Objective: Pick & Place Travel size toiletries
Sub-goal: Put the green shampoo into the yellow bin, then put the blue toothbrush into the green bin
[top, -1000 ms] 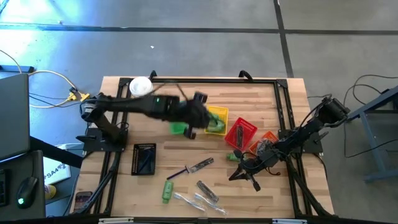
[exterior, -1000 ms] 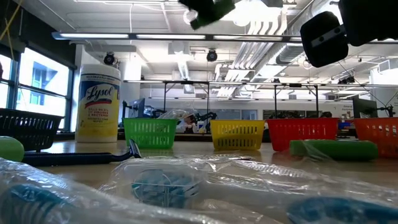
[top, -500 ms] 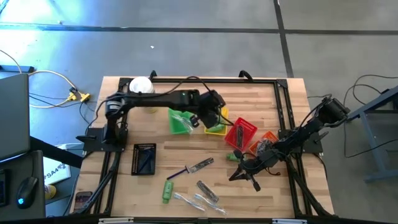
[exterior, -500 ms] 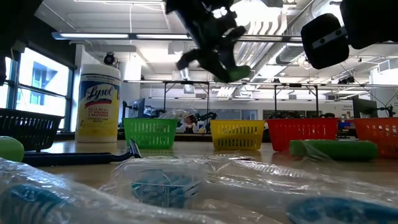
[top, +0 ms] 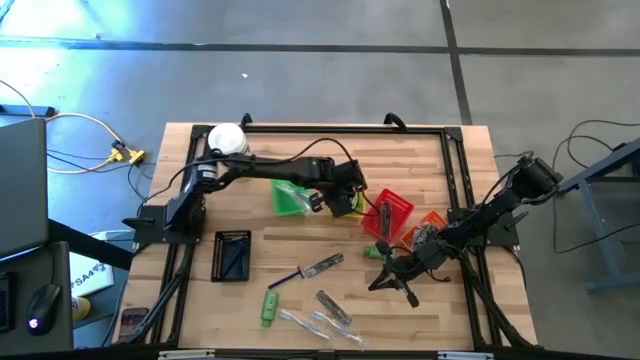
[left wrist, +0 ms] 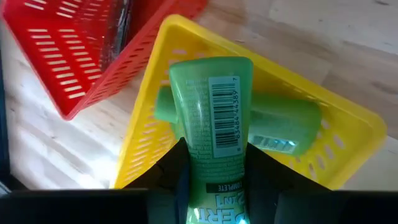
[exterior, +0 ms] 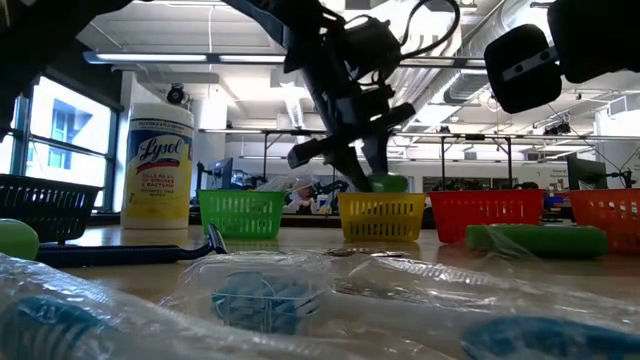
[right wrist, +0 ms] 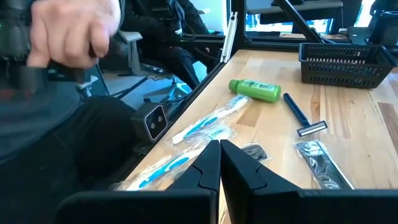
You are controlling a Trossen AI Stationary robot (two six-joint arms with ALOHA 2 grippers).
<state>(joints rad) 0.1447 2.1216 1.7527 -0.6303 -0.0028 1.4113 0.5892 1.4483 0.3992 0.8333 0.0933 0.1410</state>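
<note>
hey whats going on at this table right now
The left gripper holds a green tube over the yellow basket, where another green bottle already lies. The right gripper waits shut, low over the table's right side. More toiletries lie loose on the table.

The left end effector is gripping a green tube and hovering right above the yellow basket beneath it.
</note>
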